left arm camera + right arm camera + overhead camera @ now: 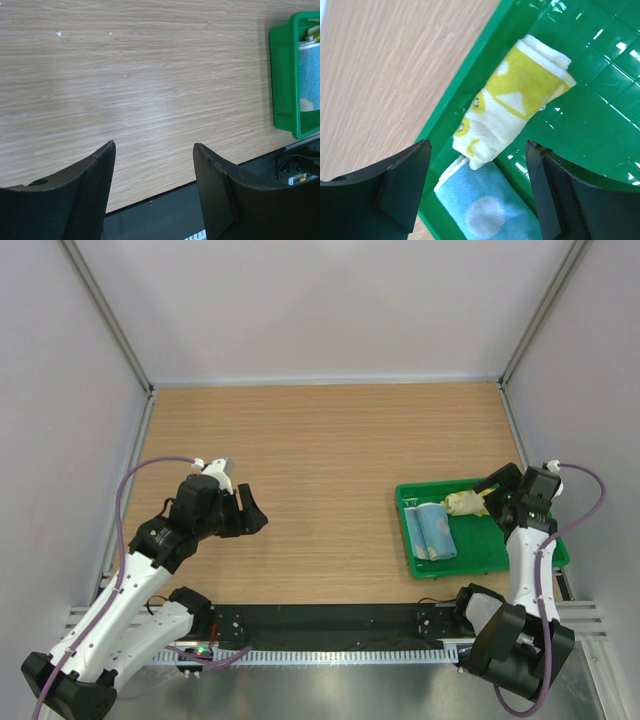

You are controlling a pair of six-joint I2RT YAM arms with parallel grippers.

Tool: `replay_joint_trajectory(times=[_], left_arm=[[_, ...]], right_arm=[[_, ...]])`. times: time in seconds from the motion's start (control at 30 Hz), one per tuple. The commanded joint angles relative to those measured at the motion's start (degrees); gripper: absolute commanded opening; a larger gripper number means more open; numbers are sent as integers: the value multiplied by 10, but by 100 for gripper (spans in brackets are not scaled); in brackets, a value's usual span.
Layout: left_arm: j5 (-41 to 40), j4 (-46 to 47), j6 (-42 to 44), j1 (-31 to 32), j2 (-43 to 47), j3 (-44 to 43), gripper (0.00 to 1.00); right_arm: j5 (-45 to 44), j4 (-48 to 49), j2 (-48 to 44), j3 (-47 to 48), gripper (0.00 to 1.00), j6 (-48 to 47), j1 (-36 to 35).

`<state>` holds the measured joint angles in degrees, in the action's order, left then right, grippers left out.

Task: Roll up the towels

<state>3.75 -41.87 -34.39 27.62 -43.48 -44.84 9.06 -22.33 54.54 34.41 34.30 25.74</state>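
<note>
Wooden table: at 4 o'clock the green tray holds both towels, rolled. The right gripper, jaws released and empty, hovers over the yellow towel. It lies 1-to-7 o'clock in the wrist view, with the blue towel at its 7 end; the left gripper, open, sits well apart.

Green plastic tray on the wooden table, right side near the front, pale walls behind

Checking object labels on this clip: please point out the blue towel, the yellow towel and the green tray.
blue towel (436, 531), top view, middle of the roll.
yellow towel (514, 97), right wrist view, on its yellow patch.
green tray (282, 75), left wrist view, on its side wall.
</note>
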Motion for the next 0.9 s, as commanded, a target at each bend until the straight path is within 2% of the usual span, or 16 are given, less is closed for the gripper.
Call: replay_joint_trajectory(times=[0.0,0.23,0.37,0.7,0.87], left_arm=[[6,18,6,-5,3,-11,64],[8,19,7,-5,6,-10,64],[10,20,7,-5,6,-10,64],[6,19,7,-5,5,-10,64],[2,18,6,-5,6,-11,64]], right_arm=[[23,-26,-28,41,83,-12,2],[56,-90,-60,100,89,-22,-9],[57,-99,-66,130,99,-17,-38],[-18,-106,-80,184,100,-13,-161],[-113,-122,-88,214,100,-39,-235]])
